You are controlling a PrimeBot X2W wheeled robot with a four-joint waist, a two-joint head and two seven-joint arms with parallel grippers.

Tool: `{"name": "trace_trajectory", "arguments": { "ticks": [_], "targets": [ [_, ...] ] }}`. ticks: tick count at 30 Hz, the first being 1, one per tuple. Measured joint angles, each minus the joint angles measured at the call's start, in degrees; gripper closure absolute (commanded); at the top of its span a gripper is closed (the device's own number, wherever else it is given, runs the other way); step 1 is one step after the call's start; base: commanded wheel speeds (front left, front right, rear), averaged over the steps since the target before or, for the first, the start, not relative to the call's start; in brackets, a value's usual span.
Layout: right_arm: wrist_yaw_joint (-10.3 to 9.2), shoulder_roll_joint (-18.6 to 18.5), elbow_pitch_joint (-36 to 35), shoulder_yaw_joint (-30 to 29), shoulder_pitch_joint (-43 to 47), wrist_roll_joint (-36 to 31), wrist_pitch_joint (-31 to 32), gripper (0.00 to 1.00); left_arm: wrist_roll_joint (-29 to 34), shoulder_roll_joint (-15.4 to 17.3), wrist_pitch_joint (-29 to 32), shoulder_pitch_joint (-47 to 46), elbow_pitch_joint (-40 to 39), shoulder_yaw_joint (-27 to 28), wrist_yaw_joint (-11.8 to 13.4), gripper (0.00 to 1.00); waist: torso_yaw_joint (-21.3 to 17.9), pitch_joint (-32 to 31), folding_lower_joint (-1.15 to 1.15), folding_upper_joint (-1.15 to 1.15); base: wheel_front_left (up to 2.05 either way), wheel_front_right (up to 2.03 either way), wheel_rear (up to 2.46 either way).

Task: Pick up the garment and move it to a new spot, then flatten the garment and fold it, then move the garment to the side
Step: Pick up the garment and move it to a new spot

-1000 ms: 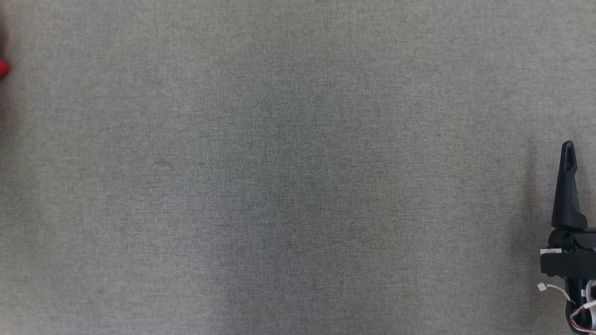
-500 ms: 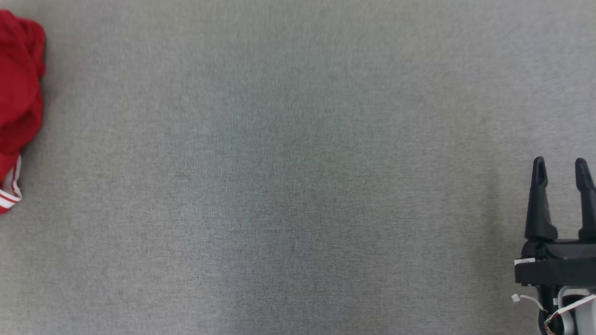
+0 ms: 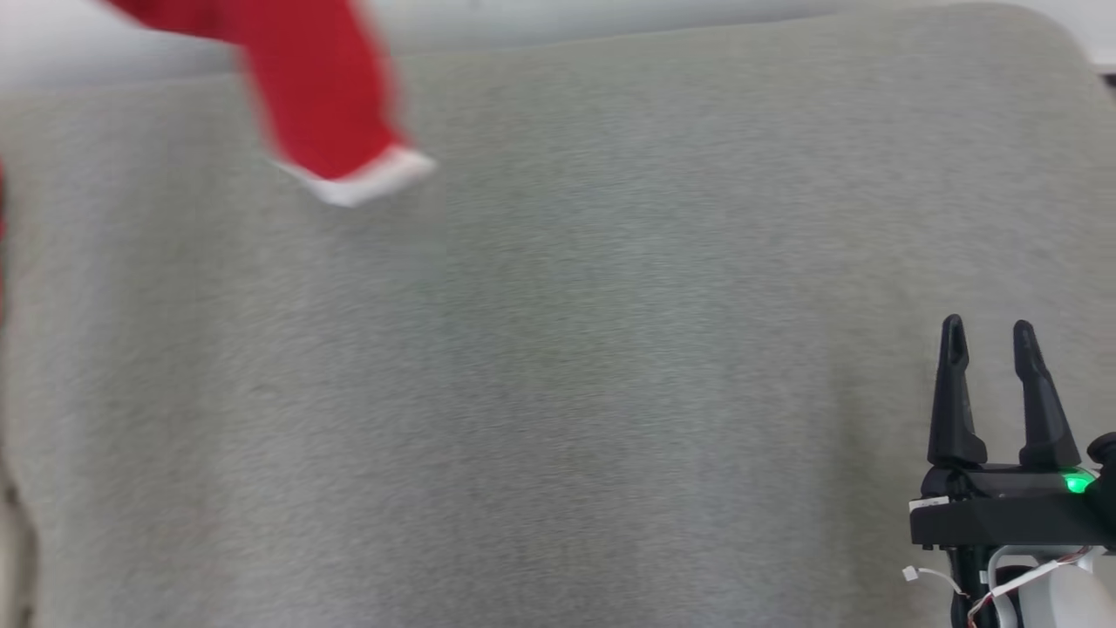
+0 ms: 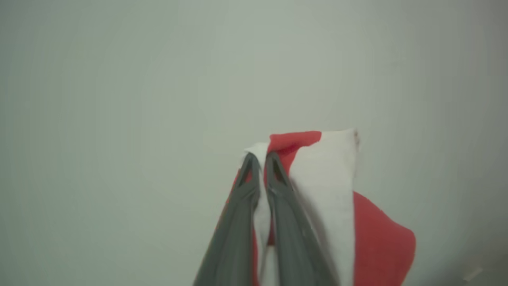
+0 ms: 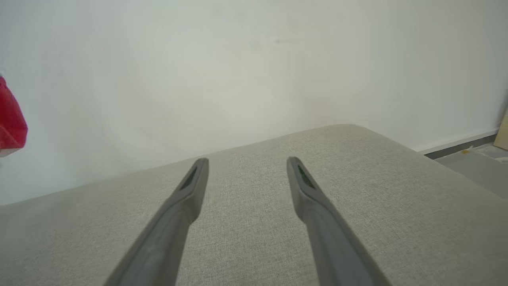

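We see the left gripper in its own wrist view with its two dark fingers drawn almost together, pinching a white-trimmed edge of the red garment between them. The cloth bunches around and beside the fingers, with a broad white band on their right and red fabric below it, all in front of a pale wall. In the head view the garment shows as a blurred red length with a white hem at the upper left, over the far part of the grey fabric surface. The hem hangs clear of that surface. The right gripper sits at the lower right of the head view, well apart from the garment, its fingers spread wide and holding nothing. A green light glows on its body. From the right wrist view we look between those parted fingers along the grey surface to the wall, with a red corner of the garment at the left edge and a strip of floor at the right.
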Motion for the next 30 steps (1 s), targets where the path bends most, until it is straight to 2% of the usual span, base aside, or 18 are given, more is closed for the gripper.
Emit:
{"name": "trace_trajectory", "arguments": {
  "ticks": [3,8,16,21,30],
  "targets": [
    [0.00,0.42,0.05,0.04,-0.07,0.08,0.01,0.00,-0.41,-1.67,1.19,-0.01,-2.43,-1.56,-0.02,1.00,-1.62,-0.23,0.00,0.01,0.00,0.00,0.00],
    [0.00,1.26,0.55,0.43,-0.69,0.56,0.01,0.00,-1.48,-7.14,2.93,0.30,-5.49,-4.97,0.08,1.00,-5.67,-0.41,0.01,0.01,0.00,0.00,0.00],
    [0.00,2.02,0.86,0.16,-1.05,0.97,0.01,0.00,-4.24,-15.10,0.73,3.62,-3.22,-9.44,1.59,1.00,-10.94,0.06,0.01,0.01,0.00,0.00,0.00],
    [0.00,2.35,1.18,-0.13,-0.83,0.86,0.01,0.00,-8.13,-16.62,-2.99,13.43,-1.76,-13.46,4.15,1.00,-11.58,-0.29,0.01,0.01,0.00,0.00,0.00],
    [0.00,1.53,1.15,0.02,0.38,-0.04,0.01,0.00,-13.35,-16.73,-8.36,34.24,-1.41,-15.94,8.62,1.00,-7.81,-1.59,0.01,0.01,0.00,0.00,0.00]
  ]
}}
